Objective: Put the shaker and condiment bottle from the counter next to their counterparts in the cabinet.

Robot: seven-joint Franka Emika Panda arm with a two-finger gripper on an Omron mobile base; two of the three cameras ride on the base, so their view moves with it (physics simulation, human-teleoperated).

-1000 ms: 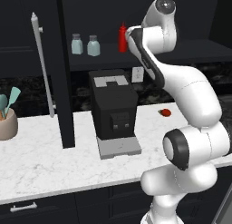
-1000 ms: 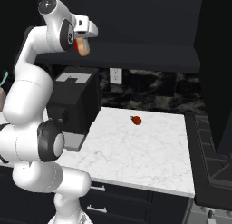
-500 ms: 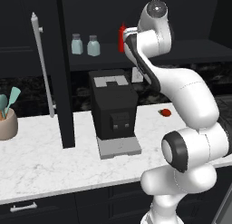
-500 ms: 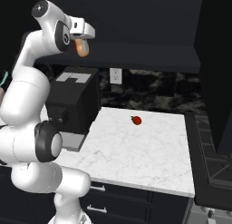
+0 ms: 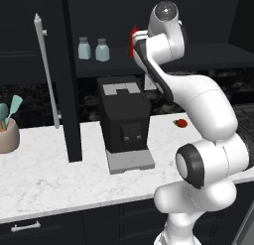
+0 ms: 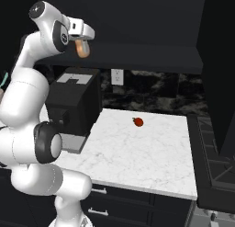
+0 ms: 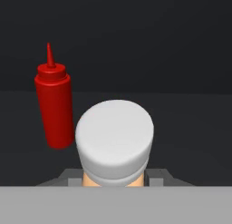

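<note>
hand (image 6: 82, 50) moved its one condiment bottle (image 6: 83, 48) toward two shakers (image 5: 93, 48).

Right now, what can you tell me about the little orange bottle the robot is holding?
The condiment bottle is small, squat and pear-shaped, with a smooth orange-tan body that looks like plastic and a rounded pale grey-white cap. The gripper is shut on it, holding it high above the coffee machine, up at the level of the cabinet shelf. In the right base view it hangs below the hand. In the hand view its cap faces the camera, with the tall red squeeze bottle standing apart beyond it. Only the gripper touches it.
</note>
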